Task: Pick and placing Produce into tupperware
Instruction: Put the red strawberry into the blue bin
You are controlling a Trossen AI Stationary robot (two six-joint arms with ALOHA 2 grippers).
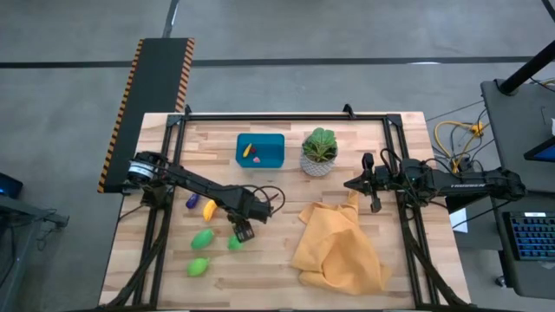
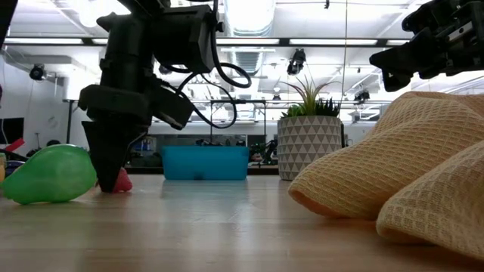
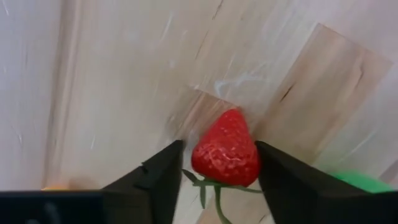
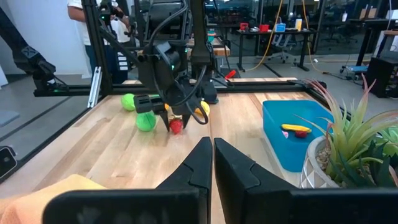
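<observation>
**Strawberry between the left fingers**

Strawberry (image 3: 225,148) lies on the wooden table (image 1: 277,269), flanked by the left gripper's (image 3: 219,168) 2 parted fingers, not visibly clamped. Just beside it sit 3 green pieces (image 1: 202,238). The teal tupperware (image 1: 270,154) stands well apart, holding a banana (image 4: 295,129). The right gripper (image 4: 213,163) hovers near the yellow cloth (image 1: 338,247), fingers together.

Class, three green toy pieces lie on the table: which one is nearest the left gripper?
The green piece right beside the left gripper, nearest the yellow cloth; the other two lie farther toward the table's left edge.
</observation>
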